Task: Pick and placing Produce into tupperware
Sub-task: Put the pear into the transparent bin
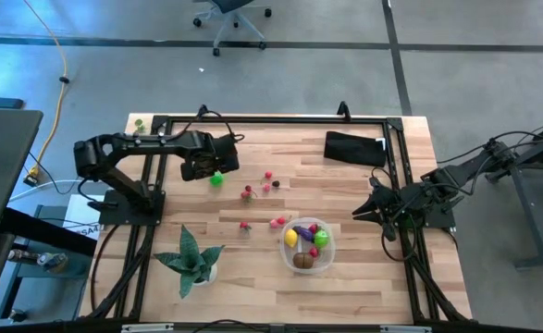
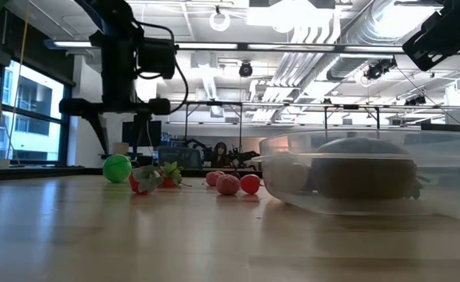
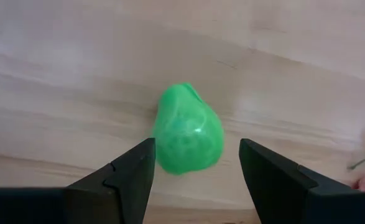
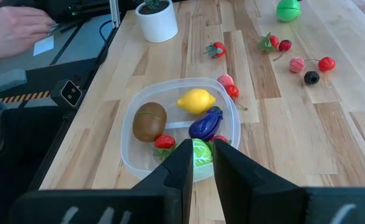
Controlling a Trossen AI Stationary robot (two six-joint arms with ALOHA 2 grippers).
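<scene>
A bright green toy fruit (image 3: 187, 130) lies on the wood (image 1: 216, 178) (image 2: 117, 168). My left gripper (image 3: 194, 165) hangs just above it, open, one finger on either side, touching nothing. The clear round tupperware (image 1: 327, 260) (image 4: 134, 163) (image 2: 449, 188) holds brown, yellow, purple, green and red pieces. Several small red and pink pieces (image 1: 269, 185) (image 4: 297, 64) lie loose between the green fruit and the tupperware. My right gripper (image 4: 203, 163) (image 1: 357, 213) waits to the right of the tupperware, open by a narrow gap and holding nothing.
A potted spiky plant (image 1: 192, 259) stands near the table's near edge, left of the tupperware. A black pouch (image 1: 354, 148) lies by the far right corner. A person's hand (image 4: 14, 28) shows beyond the table's near side. Bare wood lies right of the tupperware.
</scene>
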